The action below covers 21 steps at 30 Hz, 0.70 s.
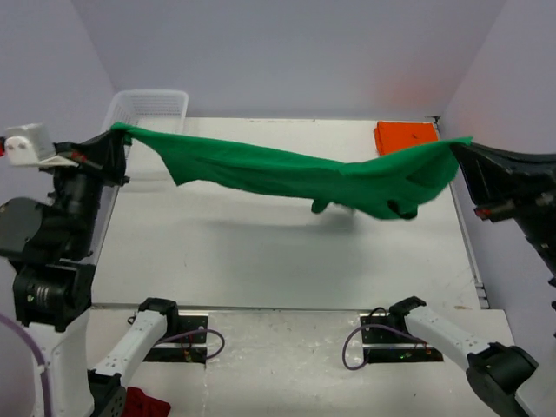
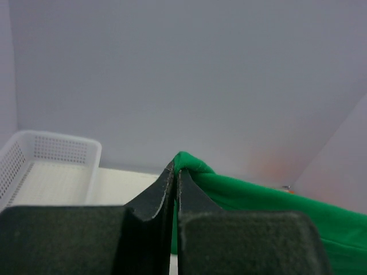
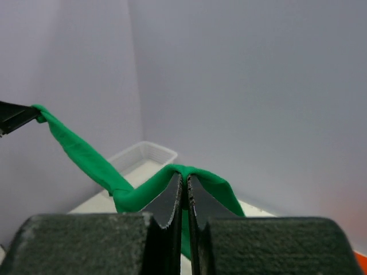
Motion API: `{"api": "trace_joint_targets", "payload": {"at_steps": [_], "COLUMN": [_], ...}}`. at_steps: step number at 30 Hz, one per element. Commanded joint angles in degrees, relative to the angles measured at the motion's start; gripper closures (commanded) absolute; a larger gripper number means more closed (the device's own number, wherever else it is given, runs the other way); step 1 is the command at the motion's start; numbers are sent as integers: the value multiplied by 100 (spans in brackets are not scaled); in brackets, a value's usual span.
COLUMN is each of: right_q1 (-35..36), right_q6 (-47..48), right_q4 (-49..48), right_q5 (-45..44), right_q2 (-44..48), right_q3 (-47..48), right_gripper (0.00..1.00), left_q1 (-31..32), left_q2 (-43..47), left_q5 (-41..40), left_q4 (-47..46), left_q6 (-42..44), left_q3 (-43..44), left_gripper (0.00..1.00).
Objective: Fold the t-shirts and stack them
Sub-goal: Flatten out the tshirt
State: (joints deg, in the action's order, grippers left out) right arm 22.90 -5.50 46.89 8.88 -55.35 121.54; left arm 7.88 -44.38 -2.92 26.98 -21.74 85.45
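the green t-shirt (image 1: 287, 174) hangs stretched above the surface (image 1: 261, 261), left pincer (image 1: 117, 132) clamping one end at the left edge, right pincer (image 1: 460, 149) the other at the right; thin bites may slip, dropping it crumpled.

green t-shirt (image 1: 287, 174) | strung aloft (sagging) | left fingers (image 1: 109, 144) to right fingers (image 1: 470, 162)

Green t-shirt (image 1: 287, 174): bright green, plain, no print. Orange t-shirt (image 1: 405, 136), far right corner of tabletop (image 1: 261, 252): bright orange, plain. Tabletop: white. Basket (image 1: 148, 109), far left corner: white, fine grid of holes. Left gripper (image 2: 175, 172), right gripper (image 3: 184, 180): black. Cables (image 1: 352, 347), near edge: purple. Walls (image 1: 287, 52): pale lilac-grey. Garment (image 1: 146, 405), below near left corner: dark red.
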Motion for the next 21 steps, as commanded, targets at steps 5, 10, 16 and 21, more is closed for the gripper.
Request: {"api": "trace_joint_targets", "payload": {"at_steps": [5, 10, 16, 21], "right_q1": [31, 22, -214, -987], "right_q6": [-540, -435, -241, -216], "right_q4": [-303, -522, -813, -972], "right_q5": [1098, 493, -475, -378], "right_q2": [227, -414, -1915, -3664], "right_q3": [-156, -797, -1229, -764], "right_gripper": [100, 100, 100, 100], "left_q1": [-41, -41, -41, -50], "left_q2": [158, -490, -2035, -3452], "left_q5": [-25, 63, -138, -657], "left_q4": [774, 221, -605, -1431], "left_q6": [196, 47, -94, -163], "left_q3": [798, -61, -1310, -1821], "left_gripper": [100, 100, 100, 100]}}
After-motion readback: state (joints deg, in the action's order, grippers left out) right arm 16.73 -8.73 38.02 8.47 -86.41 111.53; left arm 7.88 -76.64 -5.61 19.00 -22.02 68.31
